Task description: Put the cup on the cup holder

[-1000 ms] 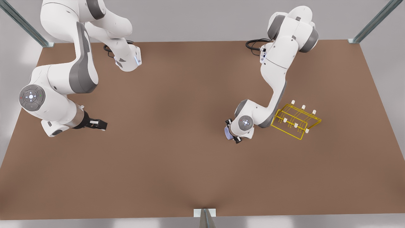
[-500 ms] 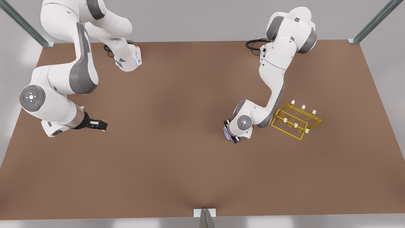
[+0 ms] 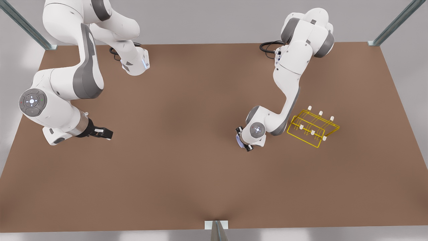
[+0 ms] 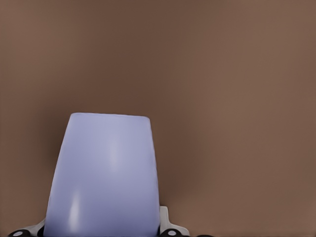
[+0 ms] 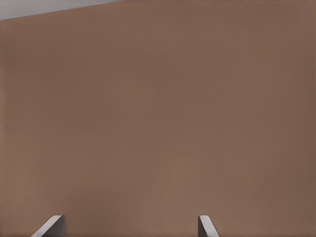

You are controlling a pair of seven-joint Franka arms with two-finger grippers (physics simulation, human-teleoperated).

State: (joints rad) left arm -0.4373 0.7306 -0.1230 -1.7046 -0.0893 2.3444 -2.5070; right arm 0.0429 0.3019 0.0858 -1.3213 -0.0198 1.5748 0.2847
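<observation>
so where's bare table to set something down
Wide bare table between the waiting right gripper and the left gripper holding the cup. Crowded only around the cup holder beside that arm.

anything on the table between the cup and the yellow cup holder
No loose object. In the front view, the left arm's own wrist and forearm hang over that stretch between the cup, in the left gripper, and the cup holder.

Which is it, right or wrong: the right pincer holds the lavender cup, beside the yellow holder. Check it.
Wrong in one respect: the left pincer holds the cup, as the left wrist view shows. The right pincer waits open at the front view's left. The cup is indeed beside the cup holder.
</observation>
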